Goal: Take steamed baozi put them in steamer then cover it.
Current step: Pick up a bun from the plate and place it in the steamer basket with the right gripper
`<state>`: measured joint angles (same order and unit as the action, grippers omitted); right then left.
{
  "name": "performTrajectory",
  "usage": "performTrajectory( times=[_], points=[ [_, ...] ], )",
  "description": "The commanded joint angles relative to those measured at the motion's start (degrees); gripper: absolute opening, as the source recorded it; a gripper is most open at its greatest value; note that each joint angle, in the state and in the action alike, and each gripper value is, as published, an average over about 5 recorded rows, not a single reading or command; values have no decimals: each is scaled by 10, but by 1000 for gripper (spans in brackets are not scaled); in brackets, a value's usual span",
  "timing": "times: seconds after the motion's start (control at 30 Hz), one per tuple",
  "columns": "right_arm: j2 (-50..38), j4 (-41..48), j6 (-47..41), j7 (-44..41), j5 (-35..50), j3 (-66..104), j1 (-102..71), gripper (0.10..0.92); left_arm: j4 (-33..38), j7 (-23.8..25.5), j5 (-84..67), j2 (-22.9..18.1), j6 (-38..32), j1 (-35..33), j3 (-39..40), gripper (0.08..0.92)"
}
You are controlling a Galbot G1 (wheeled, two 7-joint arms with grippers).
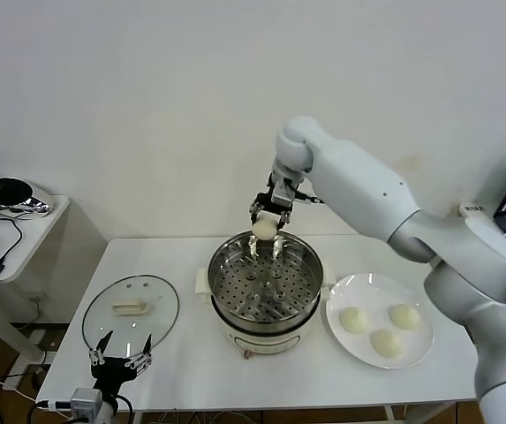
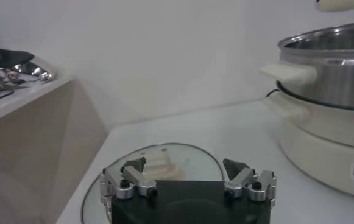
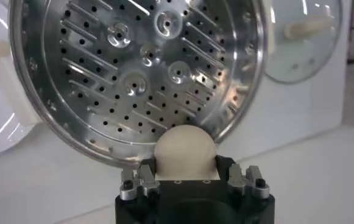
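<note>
Right gripper [image 1: 266, 215] pinches one baozi [image 1: 264, 228], jaws partly closed on it, above the steamer's [image 1: 266, 305] far rim. I see three baozi on the plate [image 1: 345, 296] beside the steamer. Left gripper [image 1: 121, 357] spread wide near the cover [image 1: 131, 311], touching nothing.

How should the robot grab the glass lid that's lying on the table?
Best by the cream-white handle in the middle of the cover. The lid lies flat on the table, with the handle sticking up on top, so the open left pincer should probably come straight down and close across the handle's narrow sides. The glass dome looks too wide and smooth to pinch.
</note>
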<state>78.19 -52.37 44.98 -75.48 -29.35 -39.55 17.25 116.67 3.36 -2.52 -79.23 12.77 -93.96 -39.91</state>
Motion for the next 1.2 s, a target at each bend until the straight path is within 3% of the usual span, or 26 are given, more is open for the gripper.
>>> performTrajectory(
  times=[0.03, 0.6, 1.2],
  points=[
    [11, -4, 25, 0, -32, 0, -21, 609, -3, 0, 0, -1, 0, 1, 0, 823],
    [29, 26, 25, 24, -98, 34, -66, 604, -8, 0, 2, -5, -1, 1, 4, 823],
    [36, 38, 18, 59, -108, 36, -82, 629, -9, 0, 2, -8, -2, 2, 7, 823]
  ],
)
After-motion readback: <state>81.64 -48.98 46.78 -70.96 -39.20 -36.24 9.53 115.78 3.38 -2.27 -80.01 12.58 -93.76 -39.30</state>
